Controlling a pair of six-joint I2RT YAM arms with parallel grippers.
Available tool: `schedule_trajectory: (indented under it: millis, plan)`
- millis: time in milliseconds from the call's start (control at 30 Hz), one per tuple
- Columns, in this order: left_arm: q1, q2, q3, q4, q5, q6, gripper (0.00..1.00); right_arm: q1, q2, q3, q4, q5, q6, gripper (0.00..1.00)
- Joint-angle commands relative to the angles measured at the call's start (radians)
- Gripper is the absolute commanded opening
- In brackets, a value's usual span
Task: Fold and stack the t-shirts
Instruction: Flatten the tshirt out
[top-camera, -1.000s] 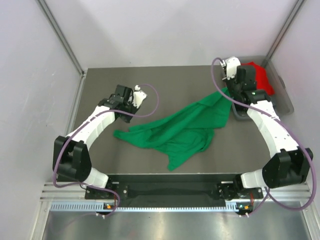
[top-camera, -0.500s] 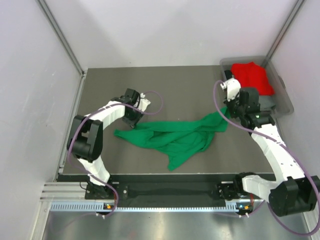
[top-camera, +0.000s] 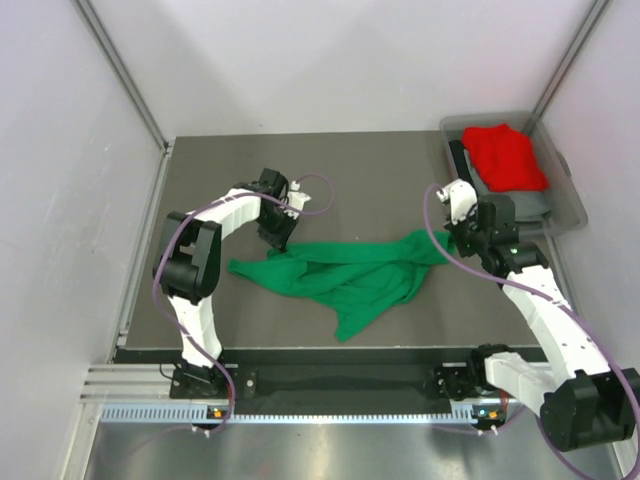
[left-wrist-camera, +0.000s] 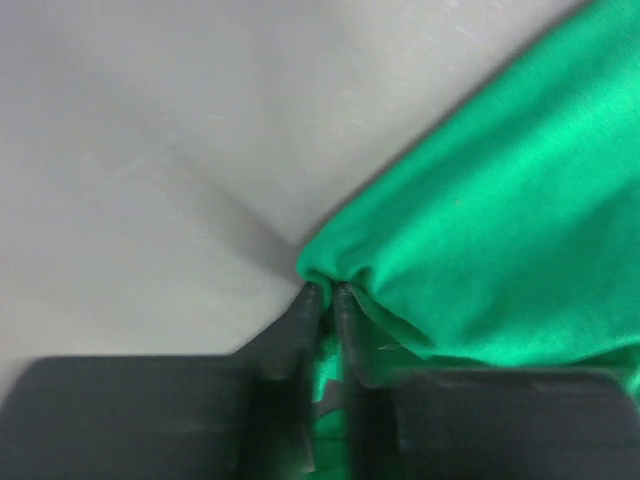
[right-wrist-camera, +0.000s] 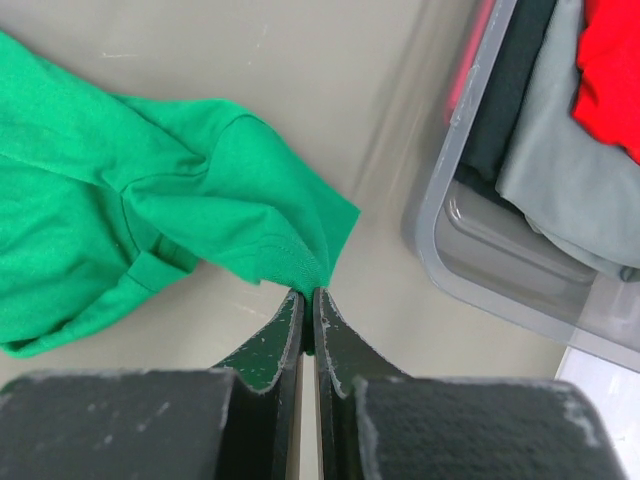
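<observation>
The green t-shirt (top-camera: 350, 275) lies crumpled and stretched across the middle of the table. My left gripper (top-camera: 279, 238) is at its upper-left end. In the left wrist view this gripper (left-wrist-camera: 326, 291) is shut on a fold of the green cloth (left-wrist-camera: 500, 210). My right gripper (top-camera: 452, 236) holds the shirt's right corner. The right wrist view shows it (right-wrist-camera: 308, 294) shut on the hem of the green t-shirt (right-wrist-camera: 150, 200), well above the tabletop. The red t-shirt (top-camera: 506, 157) lies in the clear bin (top-camera: 566, 208).
The bin stands at the back right corner, close to my right gripper, its grey rim (right-wrist-camera: 440, 215) right of the fingers. Grey cloth (right-wrist-camera: 560, 175) and dark cloth (right-wrist-camera: 515, 90) lie in it under the red t-shirt (right-wrist-camera: 612, 70). Walls enclose the table on three sides.
My right gripper has drawn the green shirt's corner away from the bin toward the near side. My left gripper moved down onto the shirt's left end and closed on it.
</observation>
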Motion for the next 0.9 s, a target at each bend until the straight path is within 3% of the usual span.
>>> schedule_trajectory:
  millis: [0, 33, 167, 467, 667, 867]
  plan:
    - [0.002, 0.023, 0.014, -0.057, 0.059, 0.002, 0.08, 0.0, -0.014, 0.015, 0.028, -0.024, -0.007, 0.0]
    - [0.001, 0.022, 0.017, -0.058, 0.069, 0.002, 0.0, 0.0, -0.008, 0.017, 0.028, -0.026, -0.007, 0.0]
    - [0.004, -0.03, 0.034, -0.052, 0.037, 0.006, 0.0, 0.002, -0.003, 0.043, 0.037, -0.02, -0.004, 0.0]
    - [0.013, -0.368, 0.119, 0.035, -0.218, 0.075, 0.0, -0.001, 0.0, 0.185, 0.11, 0.05, -0.059, 0.0]
    - [0.013, -0.541, 0.096, -0.011, -0.23, 0.077, 0.0, -0.001, -0.035, 0.245, 0.146, 0.057, -0.039, 0.0]
    - [0.013, -0.704, -0.018, -0.034, -0.212, 0.066, 0.0, -0.001, -0.101, 0.224, 0.079, -0.011, -0.018, 0.0]
